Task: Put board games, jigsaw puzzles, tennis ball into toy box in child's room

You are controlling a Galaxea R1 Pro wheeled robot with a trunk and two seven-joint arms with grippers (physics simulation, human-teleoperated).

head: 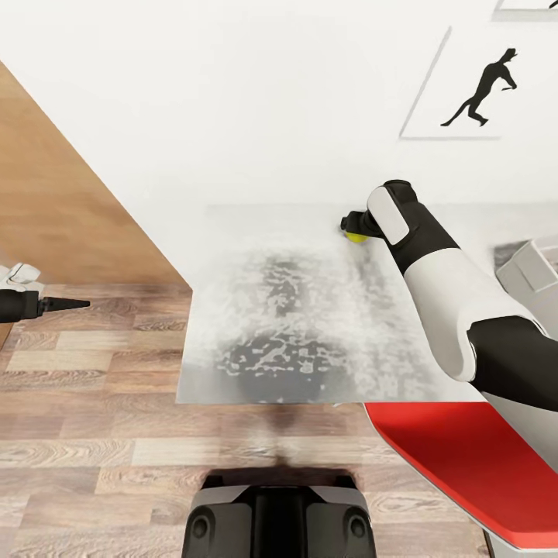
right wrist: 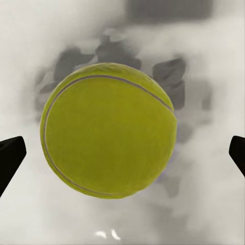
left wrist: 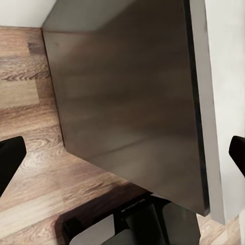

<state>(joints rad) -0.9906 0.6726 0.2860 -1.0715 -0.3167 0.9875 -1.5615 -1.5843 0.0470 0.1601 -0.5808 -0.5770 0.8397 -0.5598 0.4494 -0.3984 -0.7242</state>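
Head view: the right gripper (head: 353, 227) reaches across the table (head: 256, 310), with the tennis ball (head: 357, 236) at its tip near the far edge; the toy box (head: 535, 271) sits behind the forearm.

Right wrist view: the yellow-green ball (right wrist: 108, 129), round and without a long axis, shows a curved pale seam; the fingertips (right wrist: 10, 158) stand wide, clear of it.

Left wrist view: the left gripper's fingers (left wrist: 9, 159) are spread apart over wooden floor (left wrist: 30, 168).

toy box (head: 535, 267) cut off at edge, tennis ball (head: 357, 236) half hidden
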